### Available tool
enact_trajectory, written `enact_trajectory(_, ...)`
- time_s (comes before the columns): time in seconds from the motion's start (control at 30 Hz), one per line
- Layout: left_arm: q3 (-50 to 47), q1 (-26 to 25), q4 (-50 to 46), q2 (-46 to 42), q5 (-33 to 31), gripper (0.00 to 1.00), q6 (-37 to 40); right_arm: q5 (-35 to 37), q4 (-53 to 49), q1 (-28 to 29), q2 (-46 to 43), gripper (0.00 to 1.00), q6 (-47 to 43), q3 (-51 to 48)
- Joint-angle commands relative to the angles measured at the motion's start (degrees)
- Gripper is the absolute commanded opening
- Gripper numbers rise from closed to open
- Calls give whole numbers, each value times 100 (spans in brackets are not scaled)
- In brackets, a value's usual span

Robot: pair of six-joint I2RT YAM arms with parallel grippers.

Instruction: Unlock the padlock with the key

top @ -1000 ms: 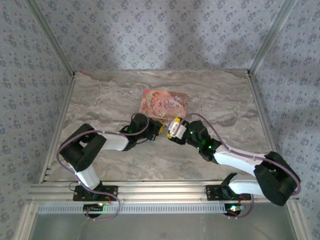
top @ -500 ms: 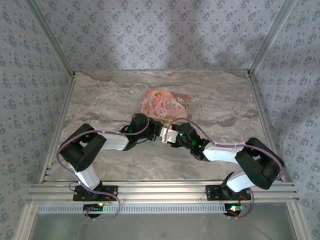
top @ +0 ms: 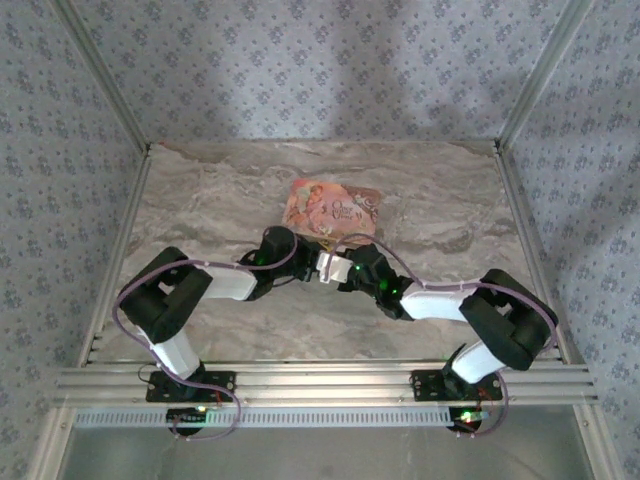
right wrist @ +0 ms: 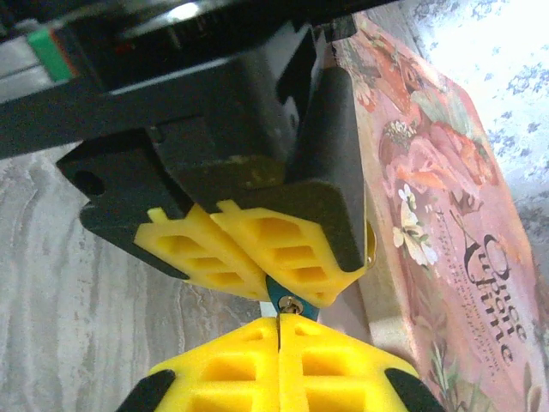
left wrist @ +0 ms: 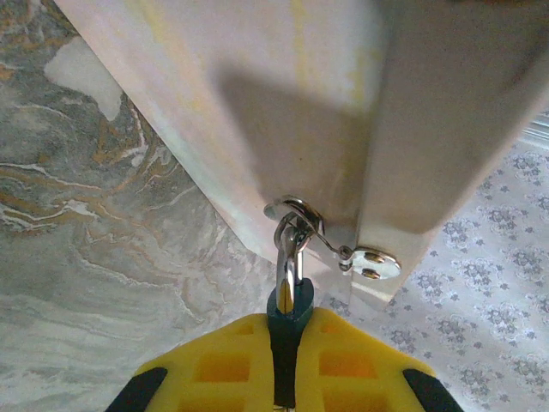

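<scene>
Your left gripper (left wrist: 287, 319) has its yellow fingers (left wrist: 225, 365) pinching the padlock (left wrist: 288, 305) by its dark teal body, right at the tips. The padlock's long axis lies in line with those fingers. Its silver shackle (left wrist: 290, 253) points away from your left wrist, straight up the left wrist picture. There it hooks through a small metal ring (left wrist: 298, 212) on the pale side of the pink box (top: 333, 206). Just beside the ring sits a latch plate (left wrist: 371, 263) with 2 screws.

From above, you find both grippers meeting tip to tip at the near edge of the box, about mid-table (top: 200, 205). The right gripper (top: 330, 268) reaches in from the right. In that view the padlock is too small and too covered to make out.

Your right wrist camera adds the meeting itself. The right fingers (right wrist: 334, 369) are pressed together with only a thin seam between them. The 2 fingers of the left gripper sit closed directly above, nose to nose with them. A wedge of the teal body with a small metal spot shows where the tips meet. You cannot tell whether anything is held in the right fingers' seam. The box's illustrated lid runs along the right side of that view.
</scene>
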Motion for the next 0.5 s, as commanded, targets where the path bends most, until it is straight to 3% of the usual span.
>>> enact_trajectory(0.0,147,-18,235,-124,188,0,-62,221,183,10,130,0,71,140)
enact_trajectory(0.27,138,-20,251,-121,197,0,-71,355,297,1,23,0,617,144)
enact_trajectory(0.47,140,-19,240,-112,189,0,-70,387,-86,-15,-86,0,2398,395)
